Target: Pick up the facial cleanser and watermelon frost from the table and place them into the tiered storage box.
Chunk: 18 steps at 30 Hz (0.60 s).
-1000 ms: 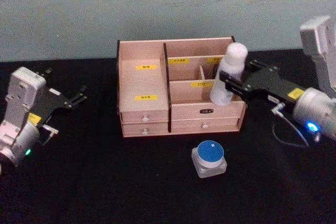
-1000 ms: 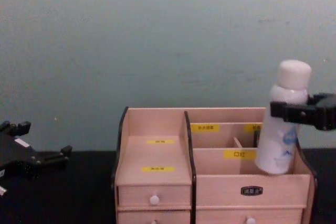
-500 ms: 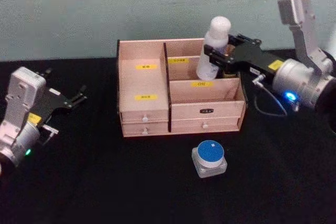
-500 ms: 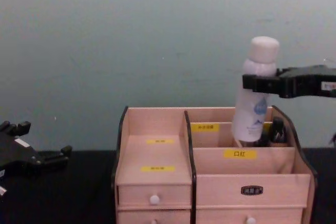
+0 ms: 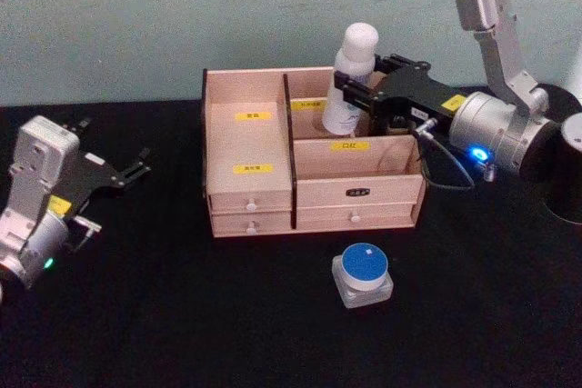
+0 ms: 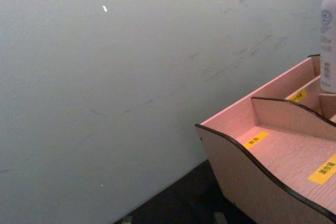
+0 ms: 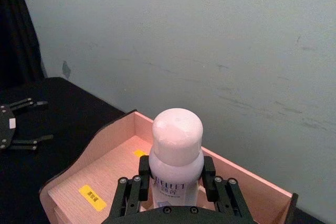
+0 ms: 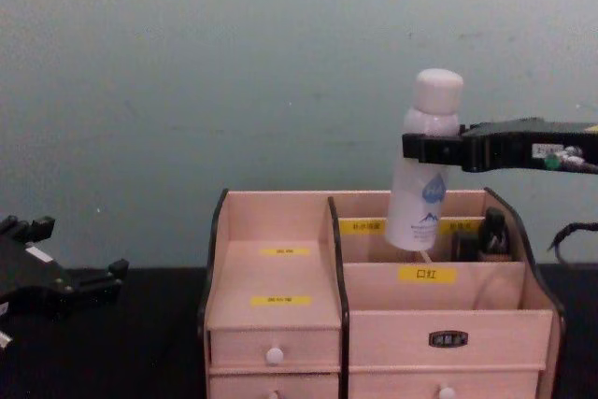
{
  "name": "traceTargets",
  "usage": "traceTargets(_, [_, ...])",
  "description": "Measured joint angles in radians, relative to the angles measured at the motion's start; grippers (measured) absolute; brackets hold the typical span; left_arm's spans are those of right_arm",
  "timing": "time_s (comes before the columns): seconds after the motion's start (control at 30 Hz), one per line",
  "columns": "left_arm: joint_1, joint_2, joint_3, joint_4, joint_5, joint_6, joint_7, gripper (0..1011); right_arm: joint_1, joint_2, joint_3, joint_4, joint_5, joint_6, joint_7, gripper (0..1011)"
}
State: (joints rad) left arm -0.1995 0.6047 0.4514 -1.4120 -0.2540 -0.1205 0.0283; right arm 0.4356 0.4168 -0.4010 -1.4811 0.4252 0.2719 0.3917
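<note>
Cleanser going in, frost untouched.
Right gripper [image 5: 350,91] clamps cleanser [image 5: 358,44] at box [image 5: 250,199] rear; frost [image 5: 363,277] on tabletop [image 5: 182,315] just in front of box; left gripper [image 5: 136,166] parked, jaws apart.

My right hand [image 7: 176,176] covers part of the upper body of the facial cleanser [image 7: 177,129], a divider of the tiered storage box [image 8: 280,221] beneath my hand hides most of a small dark bottle [image 8: 493,233], and the yellow labels [image 8: 432,274] are too small to read.

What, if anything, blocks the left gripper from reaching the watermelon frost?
Probably nothing, so likely yes: the left gripper sits open at the left, and the watermelon frost stands alone on the black table in front of the tiered storage box, though the stretch looks long.
</note>
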Motion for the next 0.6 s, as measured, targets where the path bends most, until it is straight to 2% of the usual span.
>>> traceTargets(0.6, [0.000,0.000,0.000,0.000,0.000,0.000,0.000,1001,0.045,-0.041,-0.021,0.076,-0.016,0.003,-0.008,598])
